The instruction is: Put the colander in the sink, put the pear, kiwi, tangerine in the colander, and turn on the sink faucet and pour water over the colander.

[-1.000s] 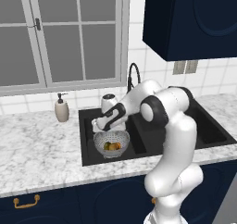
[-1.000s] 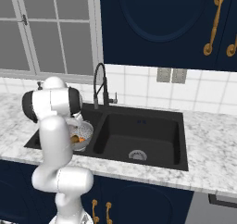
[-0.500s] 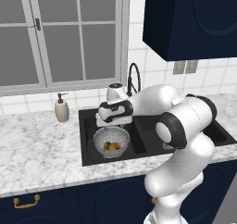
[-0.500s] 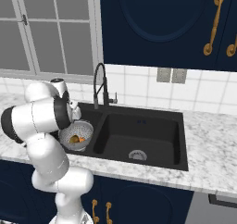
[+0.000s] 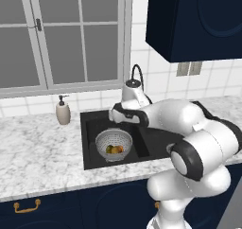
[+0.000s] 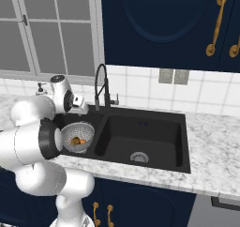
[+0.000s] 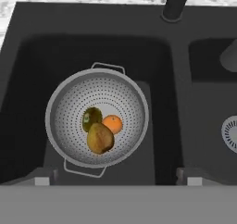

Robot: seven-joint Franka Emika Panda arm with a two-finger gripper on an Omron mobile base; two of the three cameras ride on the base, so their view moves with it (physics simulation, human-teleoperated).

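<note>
The silver colander (image 7: 69, 102) stands in the left basin of the black sink (image 7: 28, 56), directly under my hand. Inside it lie the brownish pear (image 7: 99, 138), the dark olive kiwi (image 7: 91, 117) and the orange tangerine (image 7: 112, 124), touching each other. My gripper (image 7: 115, 179) hovers above the colander (image 5: 108, 139), open, with nothing between its fingertips (image 7: 44, 179). From the base views, the gripper (image 5: 118, 120) (image 6: 82, 109) hangs just in front of the black gooseneck sink faucet (image 6: 99, 85) (image 5: 136, 70), whose base (image 7: 178, 3) rises at the sink's back rim. No water is running.
A cream soap dispenser (image 5: 62, 112) stands on the marble counter (image 5: 42, 152) left of the sink. The right basin (image 6: 140, 134) holds just its round silver drain (image 6: 139, 157). A window sits behind the sink, and dark cabinets hang above.
The arm's elbow has swung low and back, away from the sink, while the hand has stayed over the colander near the faucet. The fruits and colander have not moved.
</note>
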